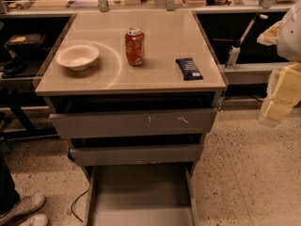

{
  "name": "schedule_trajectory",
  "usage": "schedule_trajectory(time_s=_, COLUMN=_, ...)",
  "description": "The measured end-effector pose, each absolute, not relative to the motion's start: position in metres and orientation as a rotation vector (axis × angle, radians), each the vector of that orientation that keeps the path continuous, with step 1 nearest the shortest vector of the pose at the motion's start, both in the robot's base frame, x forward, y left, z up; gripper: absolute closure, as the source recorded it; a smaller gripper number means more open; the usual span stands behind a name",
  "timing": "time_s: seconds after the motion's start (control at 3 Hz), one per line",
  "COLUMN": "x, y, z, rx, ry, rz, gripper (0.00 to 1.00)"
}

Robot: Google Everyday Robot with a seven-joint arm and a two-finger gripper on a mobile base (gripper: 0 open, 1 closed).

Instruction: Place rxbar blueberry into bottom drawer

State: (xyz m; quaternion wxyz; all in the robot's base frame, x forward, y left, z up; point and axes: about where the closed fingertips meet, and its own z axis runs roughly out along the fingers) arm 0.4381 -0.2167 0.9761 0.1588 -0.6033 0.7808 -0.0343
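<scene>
the rxbar blueberry [189, 68] lies flat on the cabinet top [160, 29], toward the front right corner, its long side running roughly front to back and slightly angled. it sits near the right edge and a little back from the front edge, with bare surface on every side of it. the orange-red soda can [135, 46] stands upright to its left, apart from it, around the middle of the top. further left a shallow white bowl [77, 56] rests near the left edge, well apart from the can.

the gripper [281, 98] hangs off to the right of the cabinet, beyond the top's right edge and well above the height of its front lip, over the speckled floor [244, 173]. whether it is open or closed cannot be told; the bar is not in it.

below the top, the upper drawer [134, 123] and the middle drawer [136, 153] are each pulled out a little, with a dark gap above each front; the upper front shows pale scuffs. the bottom drawer [141, 187] is drawn far out toward the camera, its plain grey floor bare between its two side walls and open from above, though the two drawer fronts overhang its rear part.

at the lower left corner a pair of light shoes [26, 210] stands on the floor, and a thin dark cable [76, 204] trails beside the drawer's left wall
</scene>
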Motion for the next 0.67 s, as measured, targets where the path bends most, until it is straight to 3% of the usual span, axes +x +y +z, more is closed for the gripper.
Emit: schedule_trajectory(time_s=0.67, x=0.4465, y=-0.211, z=0.9791, rx=-1.703, ry=2.264, rz=-0.132, gripper=0.0)
